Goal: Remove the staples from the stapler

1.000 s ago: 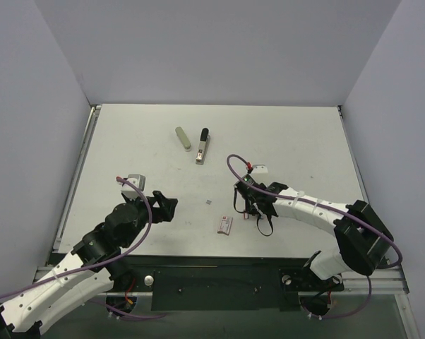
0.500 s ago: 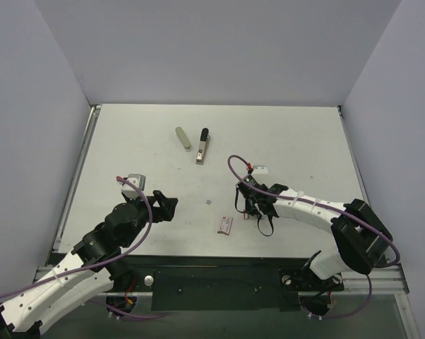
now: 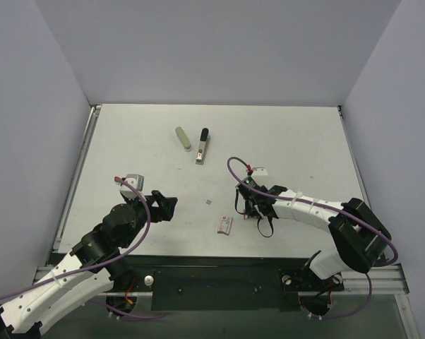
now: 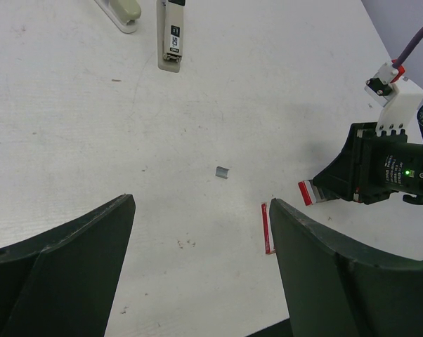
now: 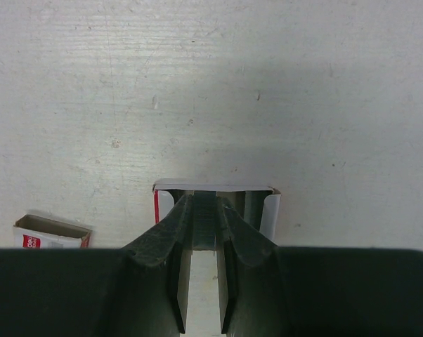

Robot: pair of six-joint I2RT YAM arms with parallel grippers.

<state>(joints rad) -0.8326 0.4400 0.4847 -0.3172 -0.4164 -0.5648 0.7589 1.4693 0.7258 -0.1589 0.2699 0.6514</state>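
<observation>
stapler far middle, bar just left of it, staple bit nearer me, box nearer still, another box at my right gripper

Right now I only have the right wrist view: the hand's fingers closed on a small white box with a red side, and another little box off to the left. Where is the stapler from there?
Observer: The stapler lies toward the far side of the table, well beyond the right hand and its box, and somewhat to their left.
Operator: Anything next to it?
Observer: An olive-grey bar lies just to its left, not touching it.
Operator: And the left hand?
Observer: The left hand is open and empty, hovering over the near left part of the table.
</observation>
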